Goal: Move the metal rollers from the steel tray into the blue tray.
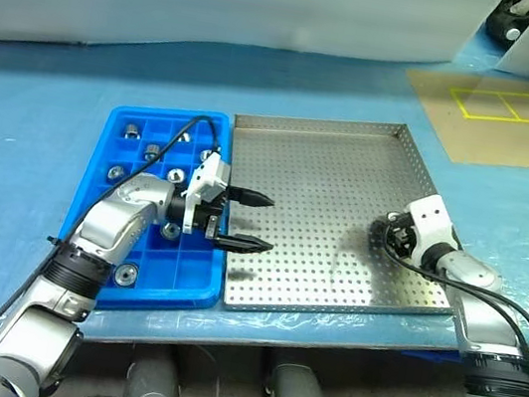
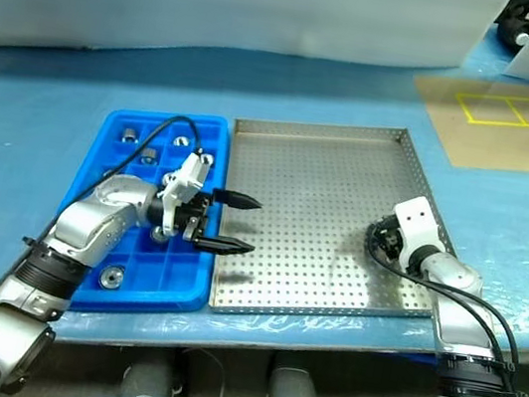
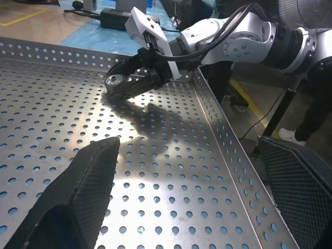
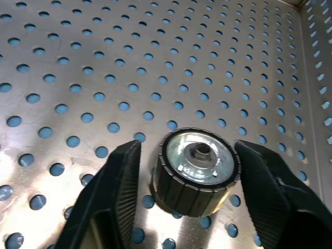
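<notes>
Steel tray [image 1: 330, 169] floor mostly bare; right fingers [image 4: 129, 176] straddle roller [image 4: 197, 168] near right rim, not gripping; left fingers [image 1: 256, 198] spread wide.

I note the steel tray [image 1: 351, 162] as bare brushed metal, perforated and faintly scuffed. The roller [image 4: 197, 171] has a polished face and a dark ribbed rim. The right tool [image 4: 187, 202] has matt black textured pads. The blue tray [image 1: 120, 125] is glossy plastic; the desk [image 1: 35, 122] wears shiny, wrinkled sheeting.

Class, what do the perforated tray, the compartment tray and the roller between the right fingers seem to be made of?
Steel tray: brushed sheet metal, dull grey sheen with punched holes. Blue tray: likely moulded plastic, uniform glossy colour. Roller: metal, mirror-bright face; its dark ribbed rim may be rubber.
</notes>
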You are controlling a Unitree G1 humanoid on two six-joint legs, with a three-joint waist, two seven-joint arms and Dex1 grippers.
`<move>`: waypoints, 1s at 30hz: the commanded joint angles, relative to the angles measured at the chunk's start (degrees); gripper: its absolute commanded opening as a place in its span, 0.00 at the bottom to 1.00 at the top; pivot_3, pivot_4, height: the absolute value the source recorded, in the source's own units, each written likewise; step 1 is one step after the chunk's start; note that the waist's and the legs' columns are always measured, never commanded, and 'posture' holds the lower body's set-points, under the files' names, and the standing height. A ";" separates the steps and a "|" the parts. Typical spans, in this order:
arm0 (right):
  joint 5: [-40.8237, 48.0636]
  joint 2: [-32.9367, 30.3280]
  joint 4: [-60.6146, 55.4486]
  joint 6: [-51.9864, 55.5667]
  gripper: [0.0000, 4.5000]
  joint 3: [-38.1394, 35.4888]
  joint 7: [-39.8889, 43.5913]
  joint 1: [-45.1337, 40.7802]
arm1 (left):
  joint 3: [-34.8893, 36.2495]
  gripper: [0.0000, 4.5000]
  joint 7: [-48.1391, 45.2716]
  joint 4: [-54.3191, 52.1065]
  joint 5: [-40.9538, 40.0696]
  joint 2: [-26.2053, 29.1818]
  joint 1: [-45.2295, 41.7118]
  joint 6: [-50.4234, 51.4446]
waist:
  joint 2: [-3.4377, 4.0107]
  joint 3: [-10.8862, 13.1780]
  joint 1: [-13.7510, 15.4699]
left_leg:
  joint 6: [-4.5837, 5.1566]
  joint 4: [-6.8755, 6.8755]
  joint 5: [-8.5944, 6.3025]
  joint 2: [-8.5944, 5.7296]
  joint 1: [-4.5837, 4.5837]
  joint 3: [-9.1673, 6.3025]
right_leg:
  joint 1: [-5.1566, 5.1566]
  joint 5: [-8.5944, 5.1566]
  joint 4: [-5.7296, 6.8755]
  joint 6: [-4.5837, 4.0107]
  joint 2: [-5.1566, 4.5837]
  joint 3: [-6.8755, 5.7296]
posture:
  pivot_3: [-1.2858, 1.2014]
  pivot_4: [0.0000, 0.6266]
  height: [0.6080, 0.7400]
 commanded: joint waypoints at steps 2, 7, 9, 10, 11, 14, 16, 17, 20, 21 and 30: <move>0.87 0.51 -2.91 0.95 0.36 0.63 0.74 -0.61 | 1.57 1.00 0.50 -2.99 -0.80 0.73 0.05 0.21 | 0.00 0.00 0.04 | 0.00 0.00 0.00 0.00 0.00 0.00 | 0.00 0.00 0.00 0.00 0.00 0.01 | 0.36 0.24 1.00; 0.35 0.58 -4.14 0.69 0.36 2.10 1.47 -1.80 | 2.08 1.00 0.66 -3.80 -1.25 1.31 0.17 0.91 | 0.00 0.00 0.00 | 0.00 -0.01 0.00 0.01 0.00 0.00 | -0.01 0.00 0.00 0.00 0.00 0.00 | 0.36 0.24 1.00; 0.73 0.54 -4.24 0.32 0.36 2.54 2.32 -2.27 | 2.17 1.00 0.72 -3.89 -1.26 1.61 0.21 0.90 | 0.01 0.01 0.04 | 0.00 -0.01 0.00 0.00 -0.01 0.00 | -0.02 0.00 0.00 0.00 0.00 0.00 | 0.37 0.24 1.00; 1.87 0.50 -5.20 0.71 0.36 2.68 3.66 -2.43 | 2.38 1.00 0.85 -3.99 -1.34 1.79 0.14 1.03 | 0.01 0.01 0.09 | 0.00 -0.01 0.00 0.00 -0.01 0.00 | -0.02 0.00 0.00 0.00 -0.01 0.00 | 0.37 0.24 1.00; 2.43 0.42 -5.99 1.02 0.36 2.94 4.53 -2.67 | 2.61 1.00 0.99 -4.12 -1.40 1.95 0.07 1.16 | 0.01 0.01 0.12 | 0.00 -0.02 0.00 -0.01 -0.02 0.00 | -0.02 0.00 -0.01 0.00 -0.01 0.00 | 0.37 0.24 1.00; 1.29 0.47 -6.43 2.10 0.36 4.38 4.47 -4.91 | 3.80 1.00 1.32 -4.34 -1.60 2.89 0.06 1.37 | 0.01 0.01 0.10 | 0.00 -0.04 0.00 0.00 -0.02 0.00 | -0.03 0.00 -0.02 0.00 0.00 0.00 | 0.38 0.24 1.00; 3.43 0.66 -8.42 3.10 0.36 4.89 7.06 -7.13 | 5.03 1.00 1.74 -4.19 -1.74 4.01 0.04 1.37 | 0.03 0.02 0.10 | -0.01 -0.04 0.00 0.01 -0.02 0.00 | -0.04 0.00 -0.01 0.00 0.00 0.00 | 0.38 0.24 1.00; 4.85 0.82 -9.69 3.96 0.36 5.19 8.69 -8.31 | 5.73 1.00 1.81 -4.05 -1.84 4.62 0.07 1.33 | 0.04 0.03 0.11 | -0.01 -0.05 0.00 0.01 -0.02 0.00 | -0.05 0.00 0.00 0.00 0.00 0.00 | 0.39 0.24 1.00; 10.02 0.08 -14.01 6.59 0.36 7.23 16.53 -11.69 | 8.20 1.00 2.64 -4.79 -2.37 6.96 0.54 1.99 | 0.05 0.03 0.22 | -0.03 -0.07 0.02 0.07 0.00 0.00 | -0.08 0.00 0.03 0.00 0.00 0.00 | 0.41 0.24 1.00; 11.33 -0.30 -14.92 7.11 0.36 8.08 19.01 -12.62 | 8.92 1.00 2.92 -5.48 -2.67 7.77 1.02 2.52 | 0.05 0.03 0.35 | -0.04 -0.11 0.02 0.09 0.00 0.00 | -0.09 0.00 0.03 0.00 0.00 -0.01 | 0.41 0.24 1.00; 11.41 1.68 -8.40 0.56 0.36 19.79 33.84 -21.14 | 17.58 1.00 7.83 -23.99 -7.98 15.93 17.95 9.46 | 0.01 0.06 3.98 | -0.12 -0.41 0.07 0.11 -0.02 0.01 | -0.18 -0.02 -0.10 -0.04 -0.02 -0.10 | 0.51 0.24 1.00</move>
